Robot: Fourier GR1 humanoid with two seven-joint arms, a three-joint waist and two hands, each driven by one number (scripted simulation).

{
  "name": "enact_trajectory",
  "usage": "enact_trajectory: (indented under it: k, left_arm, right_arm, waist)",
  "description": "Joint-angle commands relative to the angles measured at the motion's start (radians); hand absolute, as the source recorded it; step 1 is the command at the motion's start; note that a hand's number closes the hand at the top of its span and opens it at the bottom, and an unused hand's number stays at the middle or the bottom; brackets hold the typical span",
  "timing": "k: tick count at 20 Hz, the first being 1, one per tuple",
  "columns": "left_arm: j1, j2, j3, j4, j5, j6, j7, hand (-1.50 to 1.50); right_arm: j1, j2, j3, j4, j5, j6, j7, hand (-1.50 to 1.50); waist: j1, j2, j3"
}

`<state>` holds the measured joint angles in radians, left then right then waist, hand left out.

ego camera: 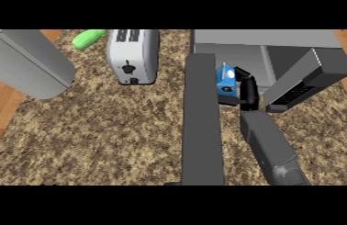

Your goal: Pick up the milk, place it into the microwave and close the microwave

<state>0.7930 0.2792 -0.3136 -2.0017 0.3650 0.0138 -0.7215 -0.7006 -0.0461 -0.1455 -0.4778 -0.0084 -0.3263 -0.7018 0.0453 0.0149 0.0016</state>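
The speckled brown stone counter point(108, 137) looks rough. A long grey left forearm point(202, 123) blocks part of the view, so its hand is hidden. The black right hand point(247, 92) curls around the blue milk point(226, 81) box, maybe just inside the open grey microwave point(271, 45). Farther left stand a shiny toaster point(133, 55) and a green thing point(89, 38).

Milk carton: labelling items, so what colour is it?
Blue with white, head view: milk carton.

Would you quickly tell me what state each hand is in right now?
Left hand: hidden past its forearm; cannot be told.
Right hand: closed on the milk, at the microwave opening.
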Motion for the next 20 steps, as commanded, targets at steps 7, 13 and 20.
enact_trajectory:
  k: [7,13,20]
  left_arm:
    - [0.030,0.033,0.016,0.001,0.008,-0.047,-0.032,-1.50]
    - [-0.006,0.008,-0.022,0.016,-0.020,-0.031,-0.017,-1.50]
    - [-0.023,0.015,-0.015,0.046,-0.004,-0.055,-0.019,-1.50]
  right_arm:
    - [-0.146,-0.105,-0.041,0.250,0.052,-0.089,-0.048,1.50]
    - [-0.172,-0.139,-0.022,0.297,0.095,-0.149,-0.095,1.50]
    - [-0.228,-0.142,-0.022,0.315,0.119,-0.260,-0.125,1.50]
  waist:
    - [0.046,0.017,0.002]
    - [0.064,0.031,0.004]
    - [0.082,0.038,0.004]
